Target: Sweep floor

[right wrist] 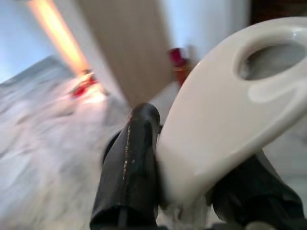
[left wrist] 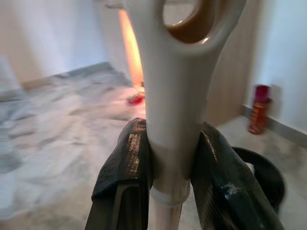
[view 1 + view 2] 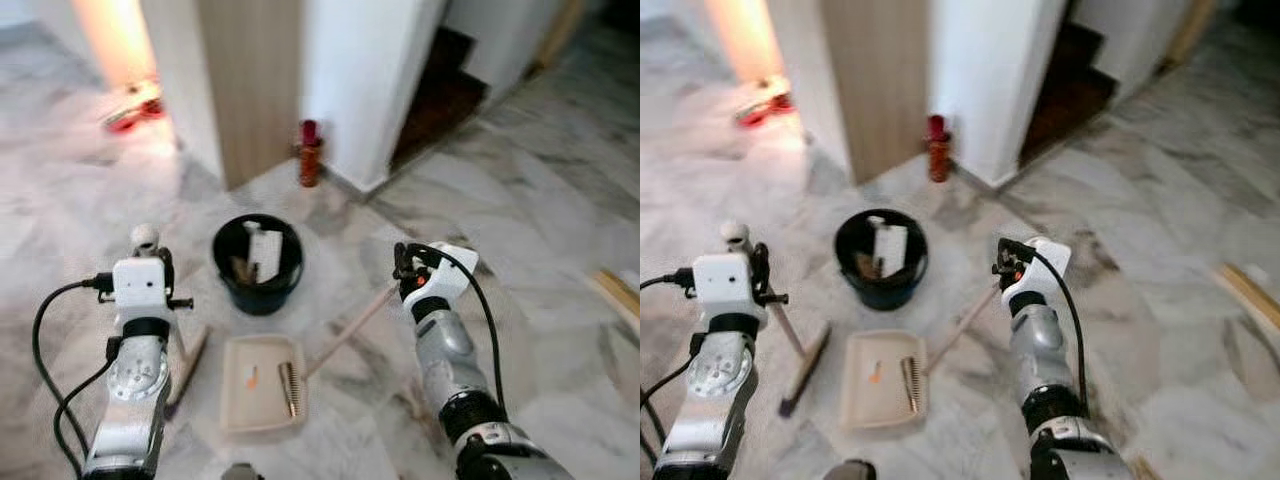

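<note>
Gripping a white broom handle [image 2: 175, 96], the left gripper [image 2: 172, 172] has both black fingers [image 2: 125, 163] pressed against the shaft just below its hanging loop. The broom head [image 3: 805, 368] rests on the marble floor [image 3: 500, 200], just left of the beige dustpan [image 3: 262, 385]. The right gripper [image 1: 182, 182] is closed around the white looped grip of the dustpan handle [image 1: 225, 110], whose long shaft slopes down to the pan. The pan lies flat on the floor directly in front of the black bucket [image 3: 258, 262] and holds a small orange scrap and a dark ridged piece. The bucket contains white litter. Behind the bucket, a red spray can [image 3: 310, 153] stands at the base of the wooden panel.
</note>
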Available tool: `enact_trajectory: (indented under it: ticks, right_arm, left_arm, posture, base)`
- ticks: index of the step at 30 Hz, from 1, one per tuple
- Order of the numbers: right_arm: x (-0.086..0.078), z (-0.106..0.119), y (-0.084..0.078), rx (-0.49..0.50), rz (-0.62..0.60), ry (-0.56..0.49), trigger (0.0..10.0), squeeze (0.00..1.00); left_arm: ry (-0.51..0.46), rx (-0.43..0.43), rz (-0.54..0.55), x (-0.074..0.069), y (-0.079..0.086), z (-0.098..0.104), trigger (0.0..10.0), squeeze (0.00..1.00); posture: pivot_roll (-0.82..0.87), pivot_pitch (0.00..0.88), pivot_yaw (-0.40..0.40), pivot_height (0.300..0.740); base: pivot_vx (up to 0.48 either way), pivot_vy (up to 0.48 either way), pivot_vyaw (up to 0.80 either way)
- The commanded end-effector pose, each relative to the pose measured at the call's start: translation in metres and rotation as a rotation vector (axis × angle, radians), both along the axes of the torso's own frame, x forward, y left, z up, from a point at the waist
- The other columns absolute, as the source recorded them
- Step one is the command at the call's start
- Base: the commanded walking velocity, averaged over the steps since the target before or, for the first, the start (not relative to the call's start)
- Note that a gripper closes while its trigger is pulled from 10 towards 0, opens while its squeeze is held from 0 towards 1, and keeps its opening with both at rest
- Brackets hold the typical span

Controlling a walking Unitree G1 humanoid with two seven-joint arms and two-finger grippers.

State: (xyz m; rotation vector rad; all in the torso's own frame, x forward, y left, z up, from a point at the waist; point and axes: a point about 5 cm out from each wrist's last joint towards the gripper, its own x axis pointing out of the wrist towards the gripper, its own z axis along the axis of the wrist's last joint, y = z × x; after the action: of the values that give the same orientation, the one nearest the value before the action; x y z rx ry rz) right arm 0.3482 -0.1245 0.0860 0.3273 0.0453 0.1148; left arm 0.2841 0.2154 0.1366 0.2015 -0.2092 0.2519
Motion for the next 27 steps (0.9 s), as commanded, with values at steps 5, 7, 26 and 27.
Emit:
enact_trajectory:
  ticks: [5,7,26,27]
  right_arm:
    - [0.003,0.007,-0.007,0.021,-0.027,-0.033,10.0,0.00]
    - [0.003,0.008,-0.008,0.032,-0.036,-0.038,10.0,0.00]
    - [0.017,0.059,0.004,0.014,-0.061,-0.244,10.0,0.00]
    - [0.017,0.064,0.004,0.022,-0.062,-0.262,10.0,0.00]
  left_arm:
    - [-0.044,0.022,-0.013,-0.001,-0.004,0.008,10.0,0.00]
    - [-0.041,0.022,-0.012,0.000,-0.003,0.007,10.0,0.00]
    - [-0.041,0.067,-0.051,0.014,0.005,0.020,10.0,0.00]
    - [-0.041,0.067,-0.051,0.015,0.005,0.020,10.0,0.00]
  posture:
    - [0.24,0.091,-0.113,0.740]
    - [0.24,0.087,-0.114,0.740]
    - [0.25,0.059,-0.053,0.740]
    - [0.25,0.057,-0.052,0.740]
  base:
    - [0.000,0.000,0.73]
    - [0.000,0.000,0.00]
    - [0.000,0.000,0.00]
    - [0.000,0.000,0.00]
